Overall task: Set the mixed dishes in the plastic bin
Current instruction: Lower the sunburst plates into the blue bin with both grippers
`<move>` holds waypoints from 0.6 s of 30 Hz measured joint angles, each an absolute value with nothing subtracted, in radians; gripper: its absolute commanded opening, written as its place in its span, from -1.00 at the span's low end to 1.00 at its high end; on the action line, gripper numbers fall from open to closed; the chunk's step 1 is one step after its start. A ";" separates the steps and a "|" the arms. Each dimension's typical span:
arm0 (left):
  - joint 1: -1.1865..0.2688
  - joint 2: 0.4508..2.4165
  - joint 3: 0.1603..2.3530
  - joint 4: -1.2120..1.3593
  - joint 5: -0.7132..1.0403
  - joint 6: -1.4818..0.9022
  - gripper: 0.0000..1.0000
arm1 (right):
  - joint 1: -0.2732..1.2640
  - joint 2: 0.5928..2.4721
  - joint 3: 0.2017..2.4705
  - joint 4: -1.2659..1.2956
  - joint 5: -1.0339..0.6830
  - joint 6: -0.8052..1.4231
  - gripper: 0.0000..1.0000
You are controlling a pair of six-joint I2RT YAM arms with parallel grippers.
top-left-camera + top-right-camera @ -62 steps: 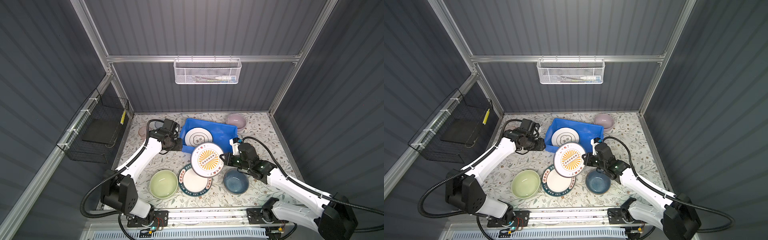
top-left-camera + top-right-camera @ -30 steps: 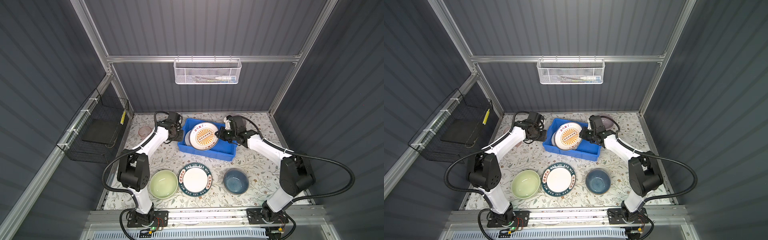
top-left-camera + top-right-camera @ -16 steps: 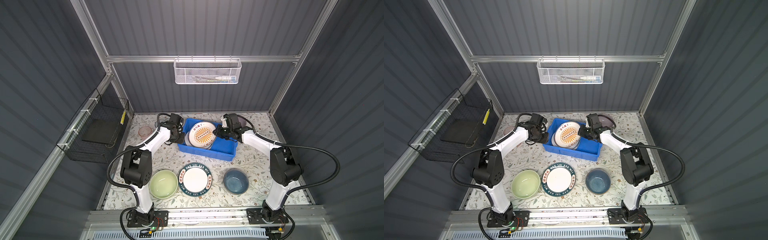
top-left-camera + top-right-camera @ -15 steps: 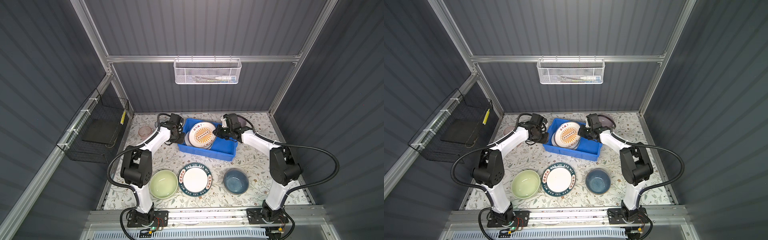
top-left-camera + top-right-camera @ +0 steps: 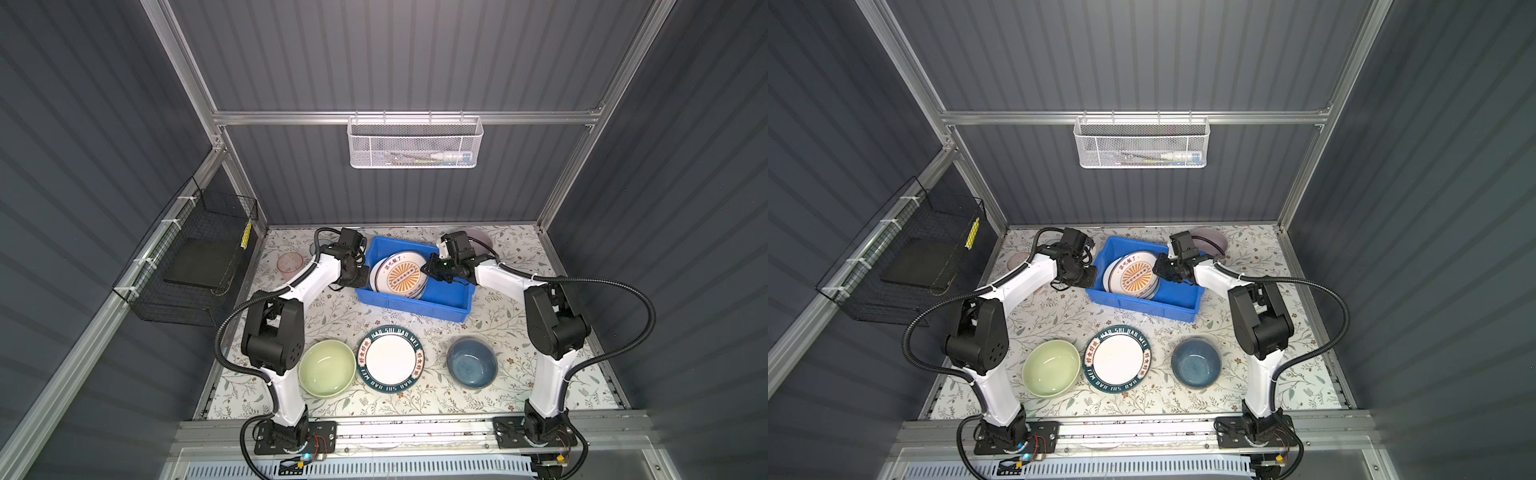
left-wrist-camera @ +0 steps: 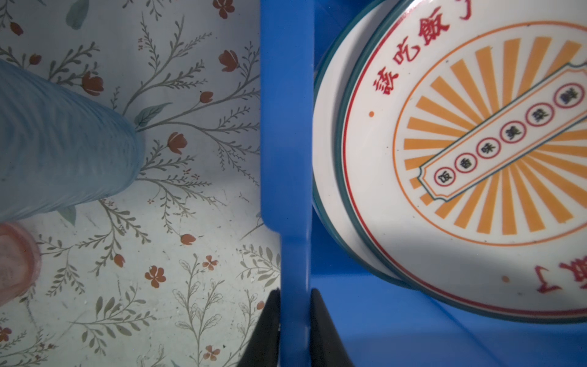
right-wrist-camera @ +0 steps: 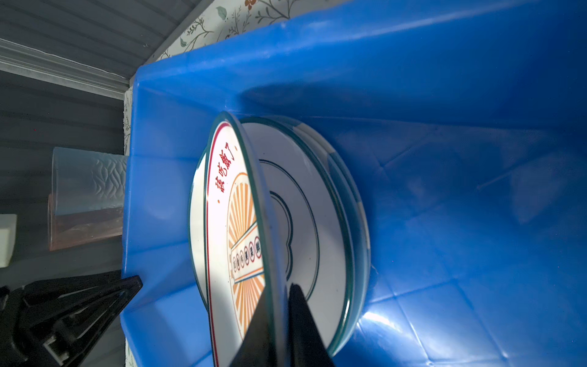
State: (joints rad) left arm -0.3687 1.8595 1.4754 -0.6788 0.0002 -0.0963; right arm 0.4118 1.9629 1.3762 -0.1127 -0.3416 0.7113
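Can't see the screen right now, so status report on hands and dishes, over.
Left hand clamped on wall of bright blue plastic bin. Right hand pinching round orange-sunburst plate, tilted over stacked plates in bin. Nothing blocking.

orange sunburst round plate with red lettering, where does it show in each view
top view: orange sunburst round plate tilted in the bright blue plastic bin.
top view: the plate, same place in the bin.
left wrist: face-on, past the bin wall the left hand pinches.
right wrist: edge-on, rim in the right hand.
shared landmark: the bin.
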 measured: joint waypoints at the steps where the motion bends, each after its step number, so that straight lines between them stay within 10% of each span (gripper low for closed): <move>1: -0.368 1.860 1.475 -0.679 0.000 -0.096 -0.69 | 0.412 1.965 1.376 -0.108 -0.347 0.715 -0.71; 18: -0.366 1.858 1.472 -0.675 0.009 -0.097 -0.79 | 0.427 1.987 1.413 -0.158 -0.320 0.687 -0.29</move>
